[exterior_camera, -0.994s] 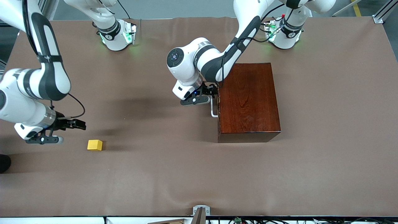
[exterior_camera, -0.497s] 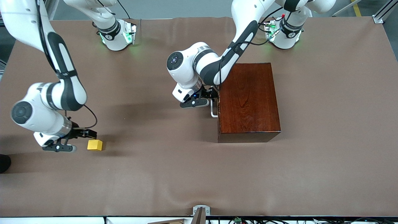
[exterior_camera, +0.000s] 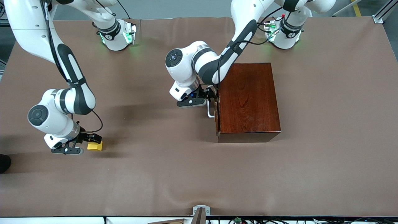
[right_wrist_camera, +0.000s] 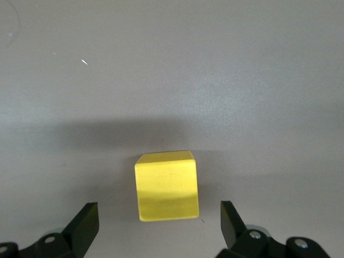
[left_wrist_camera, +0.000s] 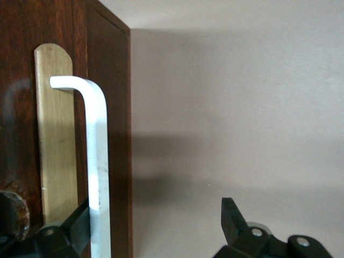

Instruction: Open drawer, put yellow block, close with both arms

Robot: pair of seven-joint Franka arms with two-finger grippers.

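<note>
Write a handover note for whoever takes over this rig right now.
Left claw: open, astride the white handle of the drawer.
Right claw: open, low over the yellow block, fingers either side, not gripping.
Drawer: pulled just a crack out of the wooden box.
Block: on the table, toward the right arm's end, nearer the front camera than the box.
Done: both claws in place, drawer barely started.
Left: pull the drawer open, grasp the block, put it inside, close with both arms.
</note>
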